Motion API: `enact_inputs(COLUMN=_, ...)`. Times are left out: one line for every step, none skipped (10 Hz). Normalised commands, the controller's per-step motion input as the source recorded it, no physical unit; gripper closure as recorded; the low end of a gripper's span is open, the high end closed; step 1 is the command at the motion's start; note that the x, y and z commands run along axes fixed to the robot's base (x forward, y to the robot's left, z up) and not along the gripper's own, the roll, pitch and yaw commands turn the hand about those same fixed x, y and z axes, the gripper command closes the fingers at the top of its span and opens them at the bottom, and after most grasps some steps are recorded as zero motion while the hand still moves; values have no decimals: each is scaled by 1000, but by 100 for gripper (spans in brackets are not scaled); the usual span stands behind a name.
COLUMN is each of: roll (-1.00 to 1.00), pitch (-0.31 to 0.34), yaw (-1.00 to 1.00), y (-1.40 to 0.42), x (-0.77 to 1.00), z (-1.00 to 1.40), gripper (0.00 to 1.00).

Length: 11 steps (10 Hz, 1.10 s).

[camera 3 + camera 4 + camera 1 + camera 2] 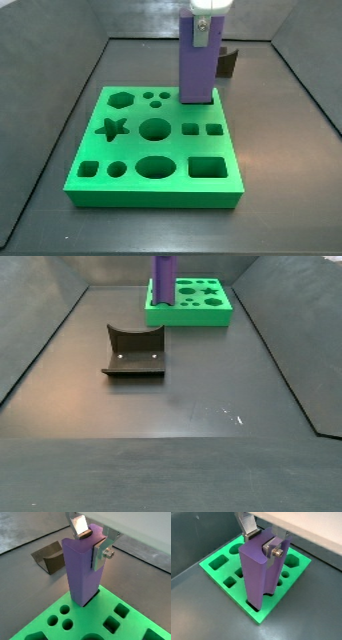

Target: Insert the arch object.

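Note:
My gripper (92, 543) is shut on the top of a tall purple bar (83, 572) that has a curved notch along one side. The bar stands upright with its lower end at, but not yet in, a hole at one corner of the green board (43, 619). Both wrist views show this; the other one has gripper (262, 541), bar (258, 572) and board (211, 573). A side view shows the gripper (203, 25) above the bar (198, 70) at the far right corner of the board (154, 200). No small olive-grey arch block shows in any view.
The dark fixture (134, 351) stands on the grey floor apart from the board (187, 318); it also shows behind the bar (48, 558) and beside it (229, 62). The board has several other shaped holes. Grey walls enclose the floor.

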Motion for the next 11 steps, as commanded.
enact_inputs(roll=-129, pitch=0, yaw=-29, y=37, x=120, z=-249, gripper=100)
enact_inputs(roll=-221, pitch=-17, yaw=-29, y=0, x=103, z=-257, gripper=100)
enact_inputs(roll=-253, pitch=0, yaw=-23, y=0, x=91, z=-154, gripper=100)
enact_inputs(roll=-286, pitch=0, yaw=-31, y=-6, x=97, z=-143, gripper=100)
enact_inputs(roll=-319, pitch=-7, yaw=-77, y=0, x=63, z=-134, gripper=100)
enact_inputs(roll=-334, pitch=-20, yaw=-97, y=0, x=6, z=-140, gripper=100)
enact_inputs(roll=-321, pitch=-13, yaw=-114, y=0, x=0, z=-140, gripper=100)
enact_inputs(roll=-220, pitch=0, yaw=-123, y=0, x=0, z=-126, gripper=100)
enact_inputs(roll=-73, pitch=0, yaw=-177, y=0, x=103, z=-217, gripper=100)
enact_inputs(roll=0, pitch=36, yaw=-114, y=-14, x=231, z=-326, gripper=100)
enact_inputs(roll=69, pitch=113, yaw=-146, y=-111, x=414, z=-306, gripper=100)
